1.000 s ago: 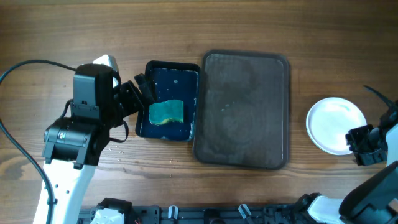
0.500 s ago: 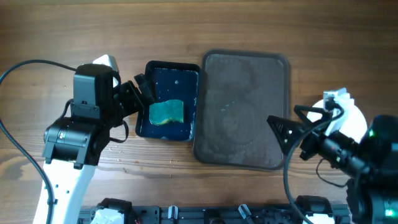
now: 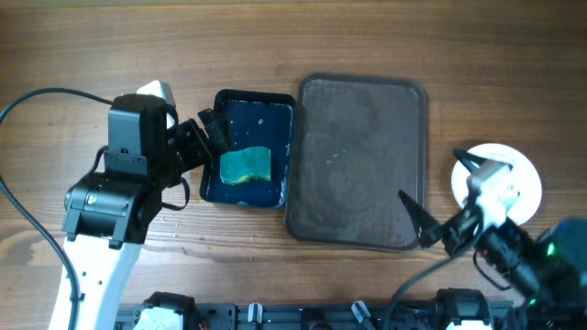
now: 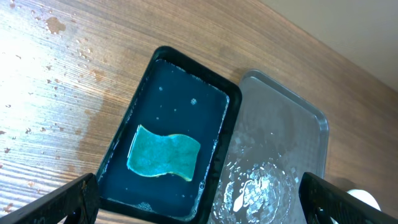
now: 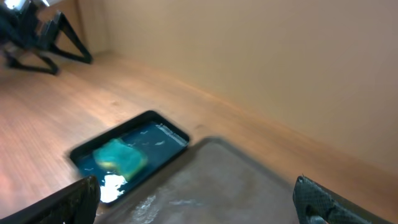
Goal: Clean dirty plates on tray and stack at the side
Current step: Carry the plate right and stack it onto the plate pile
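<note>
Right end effector (image 5: 196,185) spread, beside tray (image 5: 231,182)

- Table (image 3: 275,55): brown wood with lengthwise grain, matt; fine water droplets speckle it beside the basin.
- Tray (image 3: 362,165): grey and smooth with a dull sheen; a wet film glints on it in the left wrist view. Metal or plastic cannot be told.
- Basin (image 3: 255,94): dark, plastic-looking, glossy; the water inside is reflective.
- Sponge (image 3: 246,166): teal foam, soft, matt.
- Plate (image 3: 523,179): white, smooth, glossy.
- Left arm (image 3: 128,174): matt black plastic casing above, smooth white shell below.
</note>
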Robot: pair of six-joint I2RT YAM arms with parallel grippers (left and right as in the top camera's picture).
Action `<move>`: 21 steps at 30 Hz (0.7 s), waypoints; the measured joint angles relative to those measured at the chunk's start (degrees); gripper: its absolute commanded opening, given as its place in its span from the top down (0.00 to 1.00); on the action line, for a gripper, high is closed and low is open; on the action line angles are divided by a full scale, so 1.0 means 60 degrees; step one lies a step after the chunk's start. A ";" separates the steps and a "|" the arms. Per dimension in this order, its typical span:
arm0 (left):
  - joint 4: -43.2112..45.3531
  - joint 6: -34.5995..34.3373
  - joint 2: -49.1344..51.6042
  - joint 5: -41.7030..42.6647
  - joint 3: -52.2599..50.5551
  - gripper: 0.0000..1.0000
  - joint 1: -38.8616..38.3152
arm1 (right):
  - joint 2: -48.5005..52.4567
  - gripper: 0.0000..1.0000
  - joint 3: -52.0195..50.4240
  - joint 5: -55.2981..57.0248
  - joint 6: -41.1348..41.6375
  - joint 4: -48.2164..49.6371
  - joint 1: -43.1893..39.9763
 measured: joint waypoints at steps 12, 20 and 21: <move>0.0000 0.0000 0.0000 -0.0004 0.0011 0.00 0.0000 | -0.4138 0.00 -0.7096 0.1727 0.0648 0.5992 0.0000; 0.0007 0.0000 0.0000 -0.0004 0.0011 0.00 0.0000 | -0.4167 0.00 -0.8408 0.1807 0.0688 0.6983 0.0000; 0.0004 0.0000 0.0000 0.0000 0.0011 0.00 0.0000 | -0.4171 0.00 -0.8408 0.1825 0.0688 0.6914 -0.0004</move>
